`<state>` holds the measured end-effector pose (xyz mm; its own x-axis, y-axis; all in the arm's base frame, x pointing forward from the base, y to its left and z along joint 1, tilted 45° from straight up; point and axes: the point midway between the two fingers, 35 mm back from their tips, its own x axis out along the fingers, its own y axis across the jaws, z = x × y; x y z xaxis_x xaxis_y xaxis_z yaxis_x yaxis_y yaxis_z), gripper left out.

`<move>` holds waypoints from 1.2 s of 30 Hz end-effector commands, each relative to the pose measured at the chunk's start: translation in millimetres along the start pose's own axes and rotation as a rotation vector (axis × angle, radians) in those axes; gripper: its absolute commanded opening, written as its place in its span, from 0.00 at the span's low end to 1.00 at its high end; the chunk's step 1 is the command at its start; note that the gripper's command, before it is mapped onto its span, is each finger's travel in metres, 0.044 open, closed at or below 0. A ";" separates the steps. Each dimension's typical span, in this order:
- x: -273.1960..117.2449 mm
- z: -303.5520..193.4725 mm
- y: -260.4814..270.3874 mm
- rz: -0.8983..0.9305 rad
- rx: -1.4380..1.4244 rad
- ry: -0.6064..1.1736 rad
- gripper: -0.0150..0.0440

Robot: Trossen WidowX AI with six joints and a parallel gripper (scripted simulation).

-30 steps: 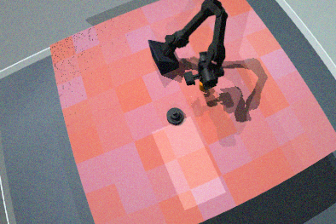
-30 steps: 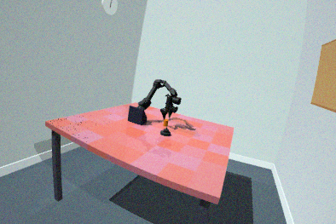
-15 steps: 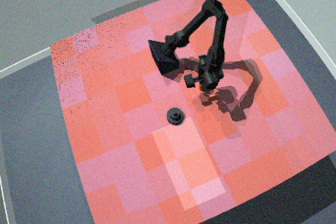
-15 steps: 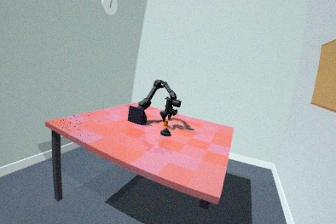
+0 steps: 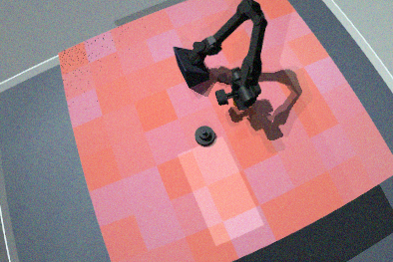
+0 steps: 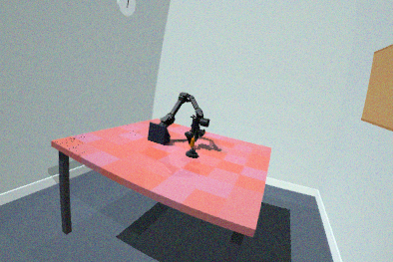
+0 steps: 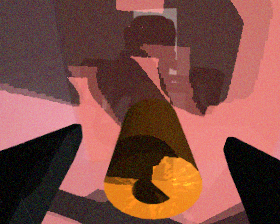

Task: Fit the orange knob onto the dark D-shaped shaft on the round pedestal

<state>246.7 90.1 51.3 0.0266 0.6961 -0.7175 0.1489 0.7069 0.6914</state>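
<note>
The orange knob (image 7: 182,180) (image 6: 192,143) is a tall cylinder standing upright on the table. In the wrist view its top shows a dark hole, partly merged with shadow; a straight edge seems to run along the hole's upper right. In the top view the arm hides most of the knob. My gripper (image 7: 154,137) (image 6: 193,136) is open and empty, pointing down over the knob, with one finger to each side and a gap on both sides. The dark round pedestal (image 5: 199,140) (image 6: 189,155) stands apart from the knob, its short shaft (image 5: 204,132) bare.
The arm's dark base block (image 5: 191,69) (image 6: 159,132) stands on the patchwork table (image 5: 125,206) (image 6: 165,181) behind the pedestal. The arm's shadow falls across the table around the knob. A brighter lit patch (image 5: 231,191) lies in front of the pedestal.
</note>
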 end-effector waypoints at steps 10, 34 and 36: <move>14.9 -3.1 1.1 0.007 0.003 0.004 0.91; -12.4 6.8 -6.3 -0.006 -0.025 -0.060 0.25; -19.1 8.0 -6.9 -0.010 -0.024 -0.059 0.25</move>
<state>248.2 80.5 51.9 0.0674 0.6886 -0.7220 0.1306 0.7113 0.6906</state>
